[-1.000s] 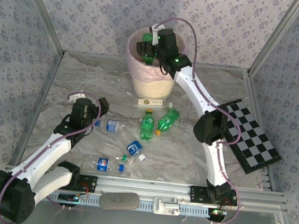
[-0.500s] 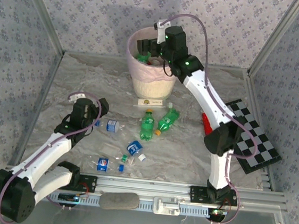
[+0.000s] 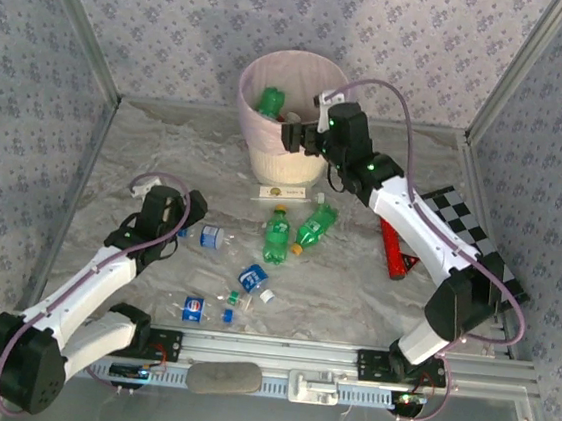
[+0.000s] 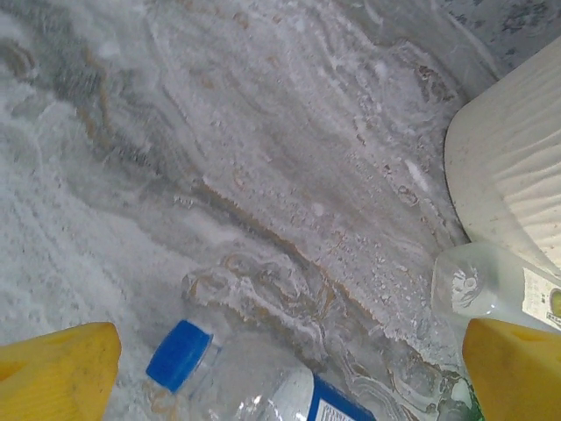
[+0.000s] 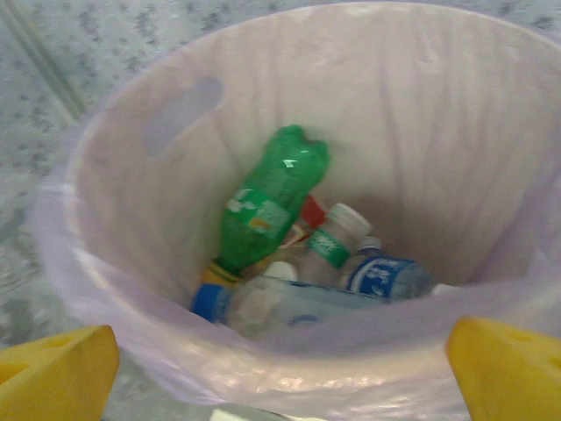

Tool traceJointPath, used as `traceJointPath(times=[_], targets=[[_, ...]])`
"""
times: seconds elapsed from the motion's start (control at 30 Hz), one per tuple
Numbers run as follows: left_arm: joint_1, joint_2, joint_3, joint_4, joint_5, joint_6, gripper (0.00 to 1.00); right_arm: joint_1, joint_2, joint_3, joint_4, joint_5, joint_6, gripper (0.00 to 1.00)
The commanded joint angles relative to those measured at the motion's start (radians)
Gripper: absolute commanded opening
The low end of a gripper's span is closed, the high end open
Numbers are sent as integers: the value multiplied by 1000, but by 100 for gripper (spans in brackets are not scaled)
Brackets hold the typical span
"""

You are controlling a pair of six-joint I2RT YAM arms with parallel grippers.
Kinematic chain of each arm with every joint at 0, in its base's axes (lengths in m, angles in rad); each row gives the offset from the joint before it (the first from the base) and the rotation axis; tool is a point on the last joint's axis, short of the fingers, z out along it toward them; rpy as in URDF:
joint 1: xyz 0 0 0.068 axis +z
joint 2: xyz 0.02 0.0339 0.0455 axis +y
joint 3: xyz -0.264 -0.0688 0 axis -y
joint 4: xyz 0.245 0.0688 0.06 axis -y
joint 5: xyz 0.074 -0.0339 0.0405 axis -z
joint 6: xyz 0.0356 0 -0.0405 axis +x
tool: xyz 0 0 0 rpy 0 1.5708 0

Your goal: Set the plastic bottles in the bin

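Bottle (image 4: 263,396) by the spread-wide left claw (image 4: 285,373) looks light, crinkly, maybe slippery, so a mid-body grab suits it; right claw (image 5: 280,377) hangs released, empty, at the bin (image 5: 412,114).

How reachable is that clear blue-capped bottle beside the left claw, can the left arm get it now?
Probably yes: the left claw is open right over the clear bottle, which lies loose on the table with nothing in between.

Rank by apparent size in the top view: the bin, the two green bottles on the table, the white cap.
1. Bin.
2. The straight green bottle and the slanted green bottle, too alike to rank.
3. White cap, smallest.
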Motion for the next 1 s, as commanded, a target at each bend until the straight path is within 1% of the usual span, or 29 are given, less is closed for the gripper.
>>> traceJointPath(times=[0.0,0.13,0.27,0.4,0.43,0.53,0.6,0.73,0.97], targets=[[-32,1,44,-106,-29,-123,100,-13,-66,-121,54,50,85,99],[-88,6,55,-176,-64,-251,100,-30,-95,-217,52,62,152,99],[-123,35,75,-254,-76,-370,100,-37,-104,-259,29,70,165,99],[-160,92,100,-254,-74,-402,100,-39,-119,-282,32,90,162,99],[-165,109,107,-254,-74,-417,100,-40,-126,-325,43,93,163,99],[-175,159,120,-245,-71,-461,100,-40,-145,-367,69,88,173,99],[-178,197,129,-228,-68,-472,100,-43,-155,-396,93,64,177,99],[-181,282,175,-245,-69,-486,100,-47,-177,-450,142,11,177,99],[-182,423,209,-170,-15,-497,100,-52,-199,-474,137,-5,158,99]])
